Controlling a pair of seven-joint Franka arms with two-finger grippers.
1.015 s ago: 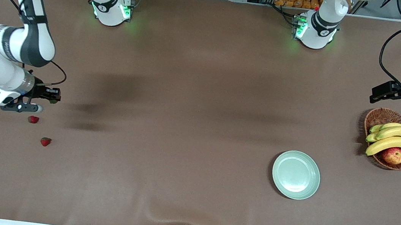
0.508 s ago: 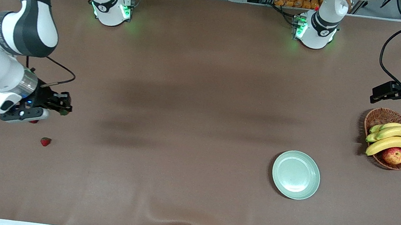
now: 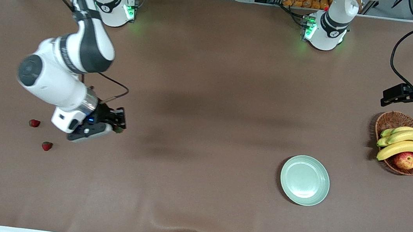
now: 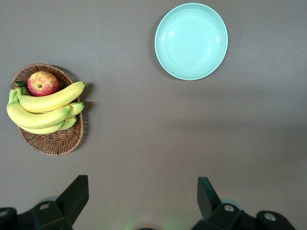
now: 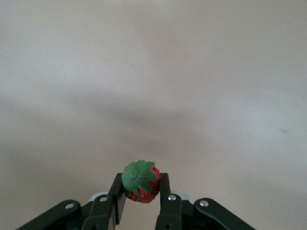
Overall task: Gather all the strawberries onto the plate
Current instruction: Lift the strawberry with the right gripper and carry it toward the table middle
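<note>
My right gripper [image 3: 120,121] is shut on a strawberry [image 5: 141,182], red with a green leafy top, and holds it in the air over bare table toward the right arm's end. Two more strawberries lie on the table there: one [image 3: 34,123] and another [image 3: 46,146] nearer to the front camera. The mint-green plate [image 3: 304,180] lies toward the left arm's end and holds nothing; it also shows in the left wrist view [image 4: 191,41]. My left gripper [image 4: 141,191] is open and empty, up in the air beside the wicker basket, and waits.
A brown wicker basket [image 3: 391,120] with bananas [image 3: 404,142] and a red-yellow apple [image 3: 406,160] stands near the left arm's end of the table. The brown table top is smooth along the front edge [image 3: 177,226].
My right arm has swung away from the two lying strawberries toward the middle of the table, carrying the held strawberry. The strawberry it hid half a second ago shows again. The left arm has not moved.
</note>
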